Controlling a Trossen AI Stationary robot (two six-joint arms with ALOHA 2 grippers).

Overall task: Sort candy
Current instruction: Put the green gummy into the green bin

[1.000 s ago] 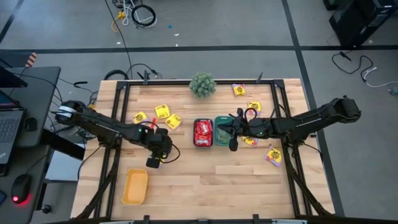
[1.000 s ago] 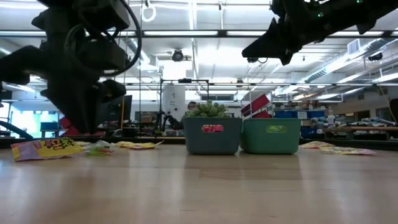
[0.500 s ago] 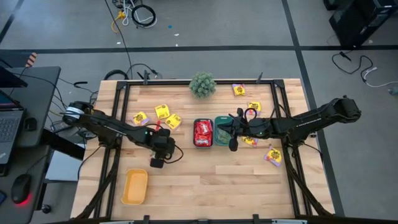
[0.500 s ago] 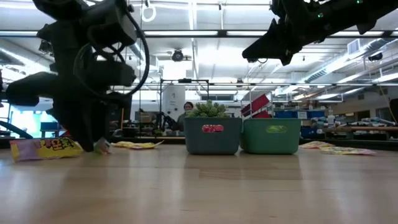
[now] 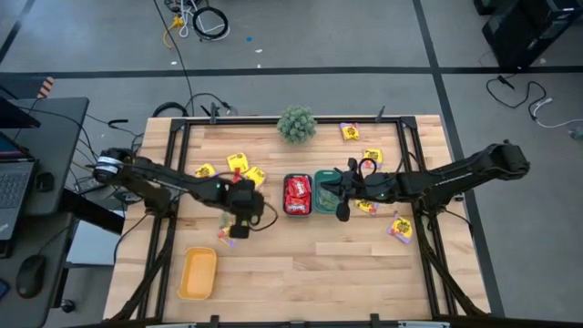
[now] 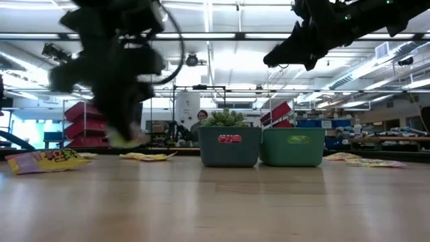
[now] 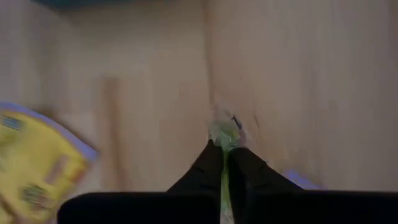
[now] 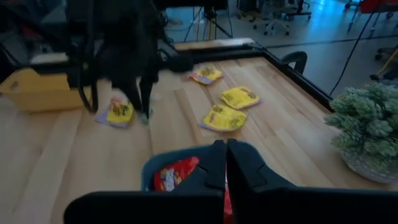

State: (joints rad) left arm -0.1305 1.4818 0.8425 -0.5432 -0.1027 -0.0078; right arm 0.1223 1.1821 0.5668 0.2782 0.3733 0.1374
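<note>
Pale wood slides under my left gripper [image 7: 225, 163], fingers pinched on a pale green candy [image 7: 222, 134]. I should keep the pinch firm, cross level to the teal tray [image 5: 326, 192]; my right gripper [image 8: 225, 163], fingers together, waits there.

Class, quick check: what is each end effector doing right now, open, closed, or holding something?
Left end effector: closed on a pale green candy, above the table.
Right end effector: closed, holding nothing visible, above the teal tray.
</note>
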